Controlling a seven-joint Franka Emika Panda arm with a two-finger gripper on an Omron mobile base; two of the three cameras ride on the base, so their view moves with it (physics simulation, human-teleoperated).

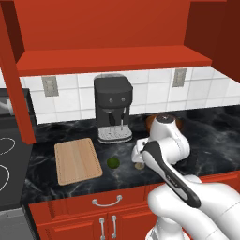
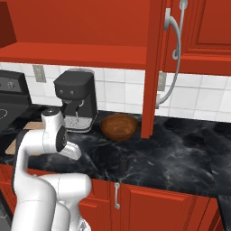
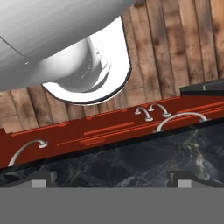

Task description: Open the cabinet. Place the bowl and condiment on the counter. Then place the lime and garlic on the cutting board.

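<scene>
The red wall cabinet (image 1: 112,60) stands open, its door (image 2: 153,67) swung out edge-on. On the black counter (image 1: 213,138) sit the brown bowl (image 2: 119,126) and, nearer the front edge, the small dark condiment (image 2: 123,162). The bowl (image 1: 178,123) is partly behind my arm in the left base view. The lime (image 1: 113,162) lies just right of the cutting board (image 1: 77,161). My gripper (image 1: 138,159) hangs low over the counter right of the lime, and a tan bit of garlic (image 1: 139,166) peeks out beneath it. In the hand view the gripper (image 3: 113,177) is open and empty over the counter (image 3: 131,162).
A black coffee machine (image 1: 113,108) stands against the tiled wall behind the board. A stove (image 1: 7,164) borders the counter on the left. Red lower cabinets (image 3: 100,131) with silver handles run below the counter edge.
</scene>
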